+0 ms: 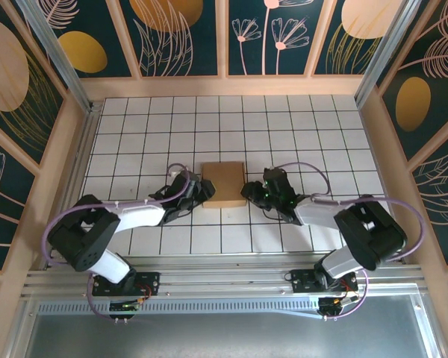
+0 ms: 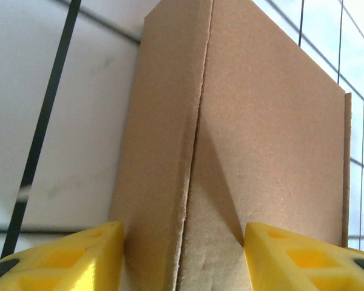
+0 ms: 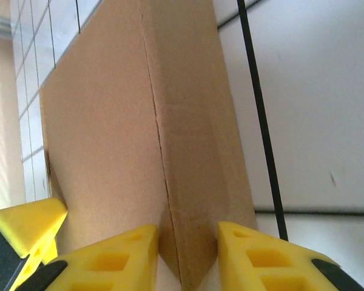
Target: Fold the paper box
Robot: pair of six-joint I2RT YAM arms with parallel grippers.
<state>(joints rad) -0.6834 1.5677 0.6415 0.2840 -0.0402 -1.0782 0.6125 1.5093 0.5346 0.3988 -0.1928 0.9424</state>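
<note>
Box (image 1: 224, 183) sits mid-table, open tiles (image 1: 284, 119) beyond. Right gripper (image 1: 249, 191) pinches its right edge. Left gripper (image 1: 202, 192) straddles its left corner, grip unclear.

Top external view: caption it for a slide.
Left gripper and right gripper flank the brown paper box on the white tiled table.

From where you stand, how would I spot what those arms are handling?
Look at the white tiled table with black grid lines. Near its middle, between the left gripper and right gripper, sits a flat brown cardboard box. Nothing else on the tiles is plain brown.
</note>
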